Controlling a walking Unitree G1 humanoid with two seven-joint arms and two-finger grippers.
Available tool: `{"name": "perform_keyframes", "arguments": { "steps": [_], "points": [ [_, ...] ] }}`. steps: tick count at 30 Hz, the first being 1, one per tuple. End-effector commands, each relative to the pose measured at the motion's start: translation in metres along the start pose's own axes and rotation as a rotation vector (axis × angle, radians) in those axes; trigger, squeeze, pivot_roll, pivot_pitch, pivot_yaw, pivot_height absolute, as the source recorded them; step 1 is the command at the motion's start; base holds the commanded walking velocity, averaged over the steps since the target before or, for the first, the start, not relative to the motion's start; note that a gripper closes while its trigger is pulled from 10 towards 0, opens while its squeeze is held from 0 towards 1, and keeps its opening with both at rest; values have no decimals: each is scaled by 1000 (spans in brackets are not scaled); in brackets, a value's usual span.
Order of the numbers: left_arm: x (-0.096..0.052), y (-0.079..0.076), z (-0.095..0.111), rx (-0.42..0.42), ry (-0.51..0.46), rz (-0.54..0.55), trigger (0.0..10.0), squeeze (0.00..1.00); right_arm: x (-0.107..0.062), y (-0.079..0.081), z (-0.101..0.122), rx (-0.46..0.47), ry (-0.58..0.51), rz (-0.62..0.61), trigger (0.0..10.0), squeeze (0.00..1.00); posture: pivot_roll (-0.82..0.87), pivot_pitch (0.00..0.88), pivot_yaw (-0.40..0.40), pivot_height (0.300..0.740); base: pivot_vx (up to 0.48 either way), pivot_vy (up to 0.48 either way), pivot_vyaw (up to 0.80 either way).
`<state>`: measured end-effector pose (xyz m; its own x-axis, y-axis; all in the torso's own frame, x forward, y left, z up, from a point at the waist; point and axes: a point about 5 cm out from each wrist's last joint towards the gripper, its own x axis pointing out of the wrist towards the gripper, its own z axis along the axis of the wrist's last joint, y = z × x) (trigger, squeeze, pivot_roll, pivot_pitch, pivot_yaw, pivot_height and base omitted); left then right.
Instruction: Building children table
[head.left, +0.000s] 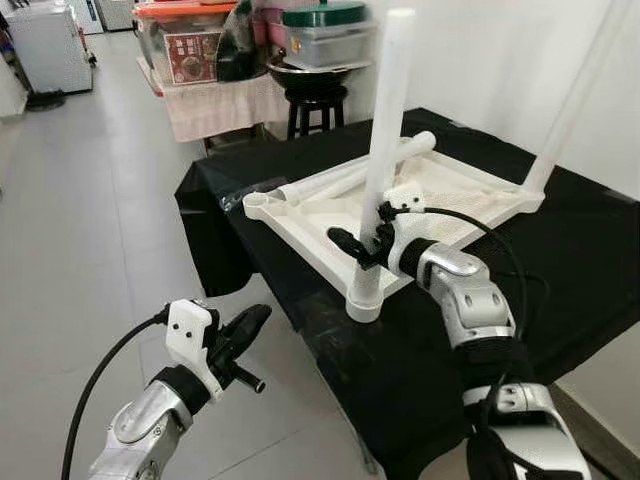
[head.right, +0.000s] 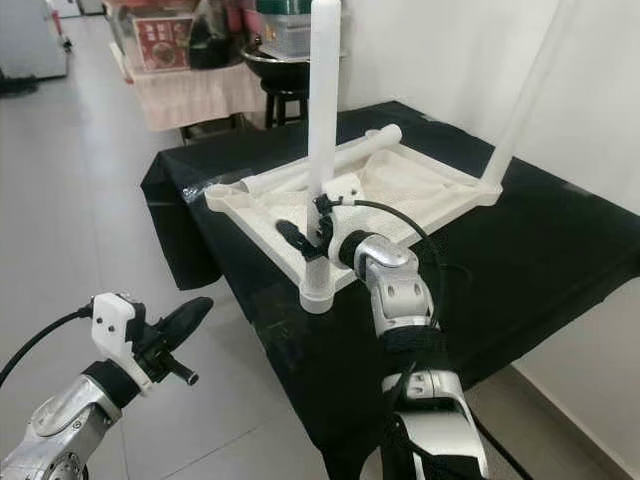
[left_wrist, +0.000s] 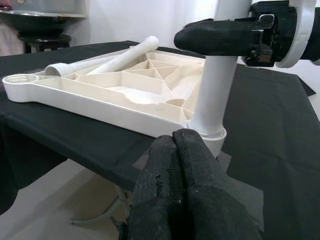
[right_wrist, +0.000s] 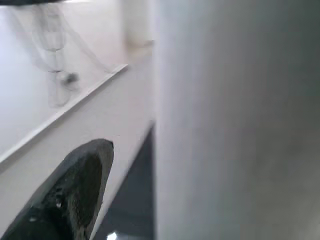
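Cloth, black, is covering the table by a white wall; two legs are standing upright, two lying on the tabletop; right gripper is clasping one, left gripper is pressed closed.

Upturned tabletop on table; loose leg on it; upright leg in near corner.
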<state>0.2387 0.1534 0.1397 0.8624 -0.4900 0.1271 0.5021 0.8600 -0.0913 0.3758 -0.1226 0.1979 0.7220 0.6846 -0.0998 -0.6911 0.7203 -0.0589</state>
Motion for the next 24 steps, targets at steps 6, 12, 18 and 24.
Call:
{"name": "perform_keyframes", "arguments": {
  "steps": [6, 12, 18, 24],
  "points": [
    [-2, -2, 0, 10, 5, 4, 10000, 0, 12, 5, 6, 74, -35, 196, 0, 0, 68, 0, -39, 740, 0, 0, 0],
    [-2, -3, 0, 11, 5, 4, 10000, 0, 15, 0, -1, 92, -10, 173, 0, 0, 71, 0, -46, 740, 0, 0, 0],
    [-3, -4, -1, 12, 6, 3, 10000, 0, 2, -15, -35, 84, 101, -90, 0, 0, 53, 0, -55, 740, 0, 0, 0],
    [-4, 0, -1, 15, 15, -6, 10000, 0, -29, -2, -58, 203, 135, -665, 0, 0, 22, 0, -21, 740, 0, 0, 0]
  ]
}}
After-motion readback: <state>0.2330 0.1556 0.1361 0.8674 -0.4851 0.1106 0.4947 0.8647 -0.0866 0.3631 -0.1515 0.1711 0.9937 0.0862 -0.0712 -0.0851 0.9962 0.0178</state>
